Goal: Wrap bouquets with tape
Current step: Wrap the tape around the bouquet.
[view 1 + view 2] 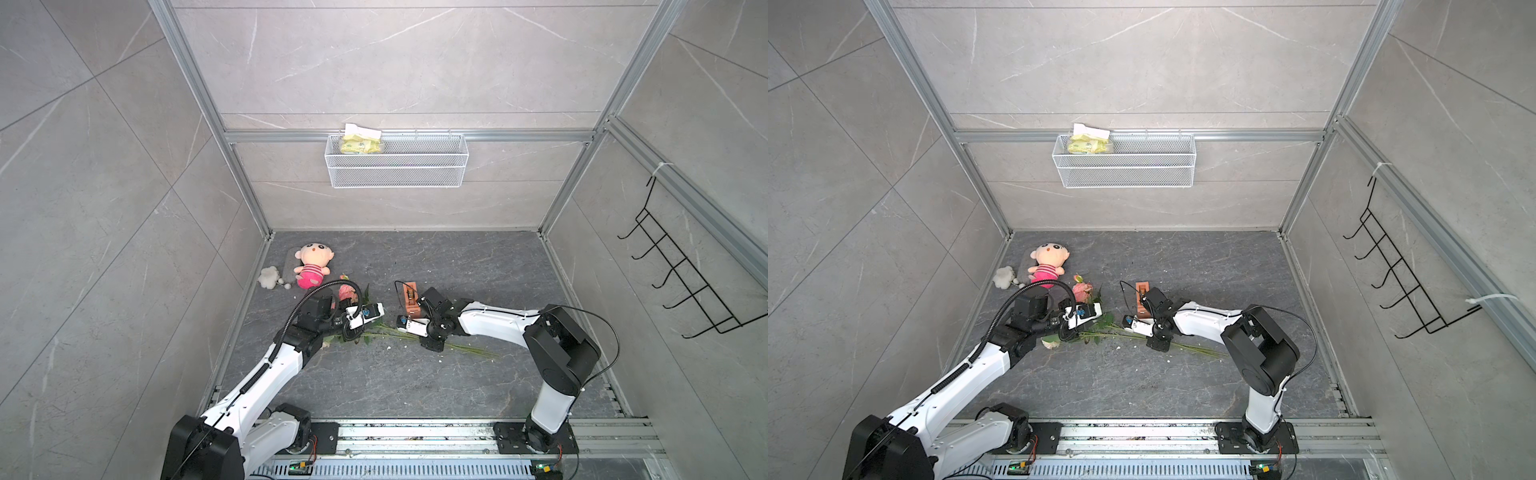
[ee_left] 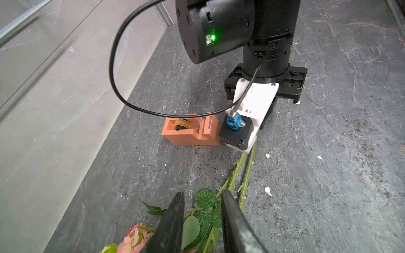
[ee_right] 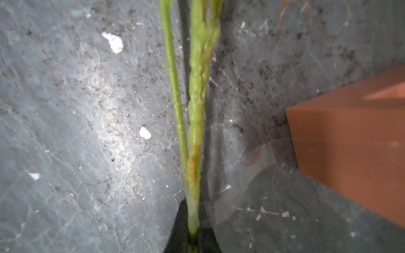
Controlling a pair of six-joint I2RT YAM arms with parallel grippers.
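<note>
The right gripper (image 3: 192, 210) is pressed together on the thin green stems (image 3: 195, 105) of the bouquets (image 1: 386, 331), pinching them close above the dark stone floor (image 1: 415, 382). Just beside it, on the side toward the back wall, sits the tape dispenser (image 2: 190, 135), a small orange block. In its open well the tape roll (image 2: 182, 124) stands on edge, and in the right wrist view a clear curved film (image 3: 236, 186) shows between the block's corner and the fingers. The stems run on across the floor to the left gripper (image 2: 203, 197), whose two black fingers (image 2: 173, 223) stand partly apart with green leaves (image 2: 205, 198) and stems in the gap; whether they press on them cannot be told. Beyond that gripper lie the blooms, a pink one (image 1: 1081, 290) toward the back and a peach one (image 1: 1051, 341) near the left arm's wrist, both flat on the floor. In the far left corner a pink plush doll (image 1: 311, 266) lies on its back beside a pale fluffy object (image 1: 269, 277), well apart from the tape. High on the back wall hangs a white wire basket (image 1: 415, 174); a yellow packet (image 1: 360, 145) with a white slip (image 1: 359, 129) on top sits at its left end. A black wire hook rack (image 1: 685, 259) hangs on the right wall, and both arms rise from a metal rail (image 1: 415, 432) along the near edge
</note>
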